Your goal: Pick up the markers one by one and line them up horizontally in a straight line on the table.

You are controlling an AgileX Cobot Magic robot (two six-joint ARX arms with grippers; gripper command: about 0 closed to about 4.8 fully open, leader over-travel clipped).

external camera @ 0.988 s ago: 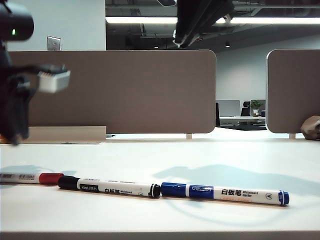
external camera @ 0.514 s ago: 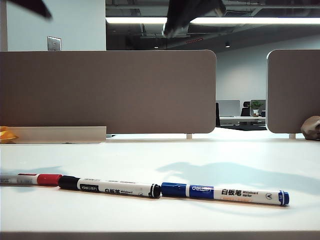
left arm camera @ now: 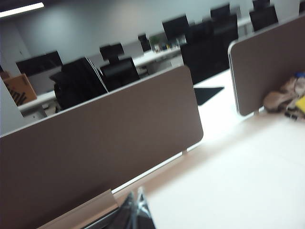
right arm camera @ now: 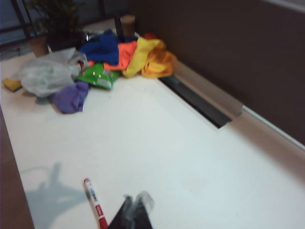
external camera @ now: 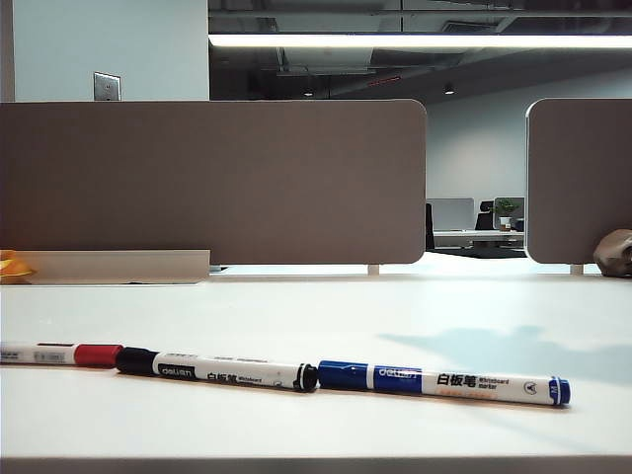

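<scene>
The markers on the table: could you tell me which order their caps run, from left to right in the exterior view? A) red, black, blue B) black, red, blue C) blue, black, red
A: the red-capped marker lies leftmost, the black-capped marker in the middle, the blue-capped marker rightmost.

The exterior camera sat low, near the white table's front edge, and faced level toward the divider panels. The left wrist camera, lifted and tilted, looked over the left gripper at those panels. The right wrist camera looked down past the right gripper, sharing the red marker with the exterior view.
</scene>
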